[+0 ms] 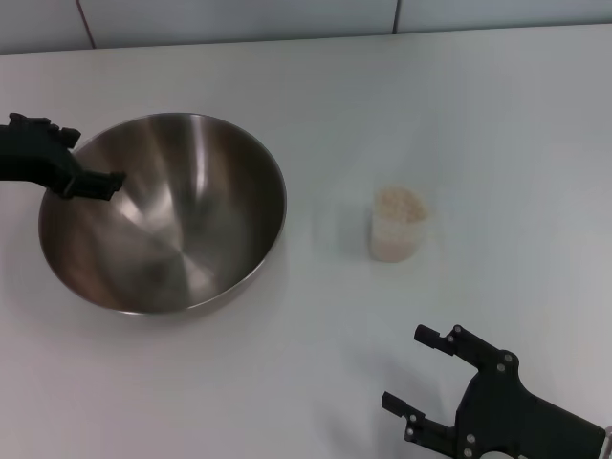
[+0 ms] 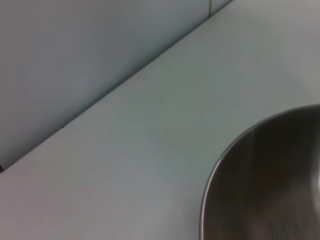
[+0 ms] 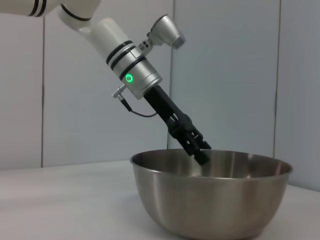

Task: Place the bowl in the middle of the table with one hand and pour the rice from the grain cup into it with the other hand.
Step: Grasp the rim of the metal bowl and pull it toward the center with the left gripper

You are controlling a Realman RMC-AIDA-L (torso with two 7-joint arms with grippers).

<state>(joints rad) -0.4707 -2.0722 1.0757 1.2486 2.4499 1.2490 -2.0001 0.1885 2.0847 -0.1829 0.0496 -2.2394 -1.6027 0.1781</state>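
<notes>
Two claws in view: left claw [image 1: 84,174] open at rim of bowl [image 1: 191,206], fingertips dipped inside, not gripping it; right claw [image 1: 416,373] low over table [image 1: 287,373], fingers spread wide, holding nothing. Grain cup [image 1: 397,226] upright just ahead of right claw, clear of its fingertips, filled with rice [image 1: 399,203], well apart from bowl.

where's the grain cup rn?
In the head view, the small clear plastic grain cup of rice stands upright on the white table, right of the large steel bowl and apart from it, beyond the right gripper.
</notes>
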